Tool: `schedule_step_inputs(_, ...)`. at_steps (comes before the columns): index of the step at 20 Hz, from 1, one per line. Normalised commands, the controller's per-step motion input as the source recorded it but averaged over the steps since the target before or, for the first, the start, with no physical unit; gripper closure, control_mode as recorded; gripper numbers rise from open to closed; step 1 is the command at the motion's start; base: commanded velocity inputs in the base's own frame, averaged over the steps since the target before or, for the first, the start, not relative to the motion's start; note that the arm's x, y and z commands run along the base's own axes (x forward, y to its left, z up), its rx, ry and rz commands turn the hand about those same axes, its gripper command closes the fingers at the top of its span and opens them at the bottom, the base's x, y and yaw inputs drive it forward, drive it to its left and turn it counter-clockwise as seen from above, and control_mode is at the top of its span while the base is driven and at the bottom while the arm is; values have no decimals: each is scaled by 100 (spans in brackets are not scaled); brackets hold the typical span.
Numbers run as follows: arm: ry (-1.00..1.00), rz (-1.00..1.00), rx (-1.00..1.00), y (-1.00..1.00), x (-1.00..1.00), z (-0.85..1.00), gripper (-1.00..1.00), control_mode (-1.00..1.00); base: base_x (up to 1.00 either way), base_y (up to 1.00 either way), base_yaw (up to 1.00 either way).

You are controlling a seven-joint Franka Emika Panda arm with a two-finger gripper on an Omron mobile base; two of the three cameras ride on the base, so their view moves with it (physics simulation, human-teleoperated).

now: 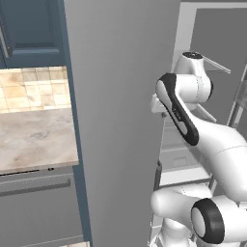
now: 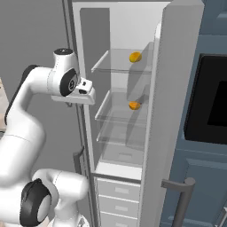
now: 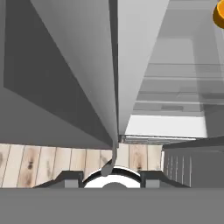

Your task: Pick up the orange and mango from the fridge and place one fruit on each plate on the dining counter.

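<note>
Fridge open, fetch not yet begun; 0 of 2 fruits moved.

Fridge (image 2: 177,111) stands open. Mango (image 2: 135,56) sits on the upper glass shelf near its right edge, orange (image 2: 134,105) on the shelf below. Gripper (image 2: 84,94) hangs at the door's edge, fingers apart and holding nothing. Both picks and both placings remain.

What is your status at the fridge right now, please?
Pincer open at the open fridge door's edge. Mango on upper shelf, orange on shelf below, both untouched. Door edge between pincer and shelves.
</note>
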Motion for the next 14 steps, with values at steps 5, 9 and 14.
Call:
schedule_step_inputs(5,-6,-13,0,-39,-1,6,-100,-100,0,0,0)
schedule_step_inputs(9,-27,-10,0,-68,4,35,-100,-100,0,0,0)
schedule_step_inputs(14,-3,-3,0,-56,39,-10,-100,-100,0,0,0)
